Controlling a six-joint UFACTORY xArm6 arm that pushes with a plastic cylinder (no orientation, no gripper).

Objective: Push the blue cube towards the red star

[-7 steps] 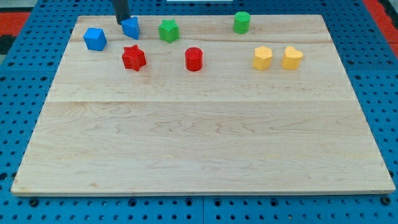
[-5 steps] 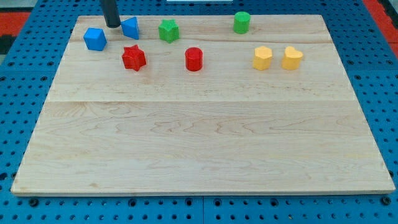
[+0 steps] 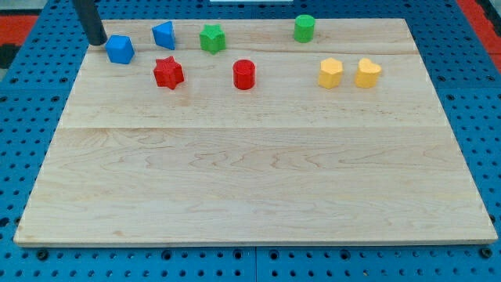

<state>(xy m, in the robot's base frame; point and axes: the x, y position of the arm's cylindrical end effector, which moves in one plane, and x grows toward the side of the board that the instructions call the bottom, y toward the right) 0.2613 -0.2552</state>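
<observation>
The blue cube (image 3: 120, 48) sits near the board's top left corner. The red star (image 3: 167, 72) lies a short way to its lower right. My tip (image 3: 95, 41) is just to the left of the blue cube, slightly above it, close to it or touching it. The dark rod rises from the tip out of the view's top.
A second blue block (image 3: 163, 34), wedge-like, lies right of the cube. A green star-like block (image 3: 211, 37), a green cylinder (image 3: 304, 27), a red cylinder (image 3: 244, 74) and two yellow blocks (image 3: 331, 73) (image 3: 367, 73) lie further right on the wooden board (image 3: 250, 172).
My tip has moved left along the board's top, from beside the blue wedge block to the left side of the blue cube. No block has visibly moved.
</observation>
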